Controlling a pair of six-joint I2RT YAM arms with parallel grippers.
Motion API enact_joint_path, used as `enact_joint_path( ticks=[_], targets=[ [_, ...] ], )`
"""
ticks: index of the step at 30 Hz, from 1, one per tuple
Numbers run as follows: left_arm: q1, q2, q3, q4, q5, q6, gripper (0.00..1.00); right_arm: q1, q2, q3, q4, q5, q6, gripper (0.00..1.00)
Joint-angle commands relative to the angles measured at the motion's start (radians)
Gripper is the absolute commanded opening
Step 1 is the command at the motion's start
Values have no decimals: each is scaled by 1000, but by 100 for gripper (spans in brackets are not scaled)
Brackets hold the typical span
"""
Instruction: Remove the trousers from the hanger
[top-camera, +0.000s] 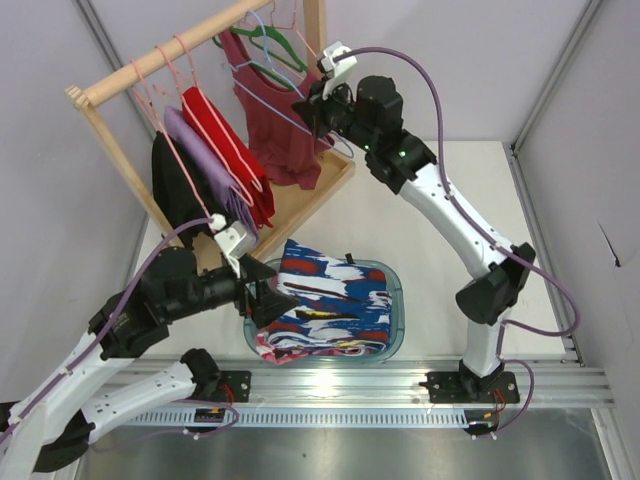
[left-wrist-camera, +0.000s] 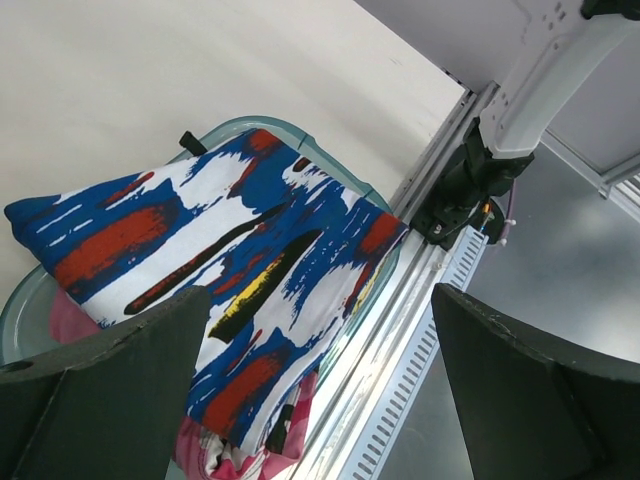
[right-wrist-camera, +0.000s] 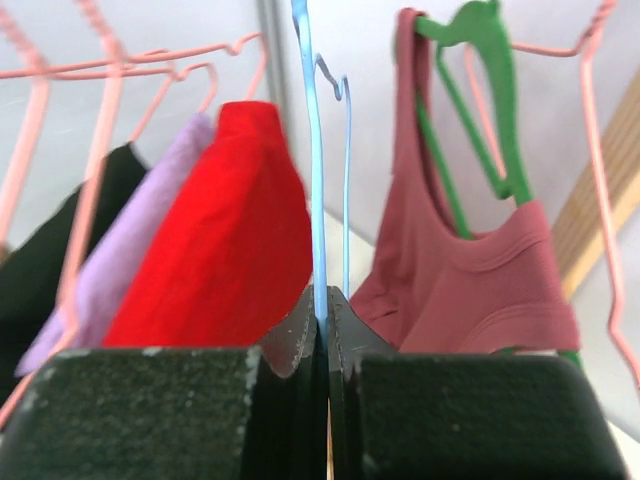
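The trousers (top-camera: 330, 295), royal blue with white and red streaks, lie folded on top of the teal basin (top-camera: 396, 300), off the hanger. In the left wrist view the trousers (left-wrist-camera: 230, 250) spread across the basin (left-wrist-camera: 330, 165). My left gripper (top-camera: 288, 300) hovers at the basin's left edge, open (left-wrist-camera: 318, 300), with nothing between its fingers. My right gripper (top-camera: 306, 114) is up at the rack, shut (right-wrist-camera: 327, 295) on the thin light-blue wire of the hanger (right-wrist-camera: 318, 190), which carries no cloth.
The wooden rack (top-camera: 150, 72) holds pink hangers (right-wrist-camera: 120, 60) with black, lilac and red garments (top-camera: 225, 150), and a dark-red tank top (right-wrist-camera: 480, 290) on a green hanger (right-wrist-camera: 480, 60). A pink camouflage garment (left-wrist-camera: 225, 450) lies under the trousers. A metal rail (top-camera: 350, 385) runs along the near edge.
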Motion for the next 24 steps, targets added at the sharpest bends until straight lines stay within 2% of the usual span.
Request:
enact_joint_path(
  ticks=[1, 7, 10, 15, 18, 24],
  targets=[
    [6, 2, -11, 13, 19, 27, 100, 7, -186, -48, -4, -62, 4, 0],
    [6, 26, -24, 44, 45, 7, 99, -27, -371, -138, 4, -14, -19, 0],
    [6, 39, -22, 51, 51, -2, 99, -104, -429, -142, -16, -26, -7, 0],
    [6, 51, -22, 62, 44, -7, 100, -230, -512, -266, 45, -54, 27, 0],
    [6, 61, -18, 73, 39, -7, 100, -311, -509, -298, 66, -68, 62, 0],
    [6, 81, -10, 79, 22, -4, 99, -421, -426, -273, 96, -249, 130, 0]
  ],
)
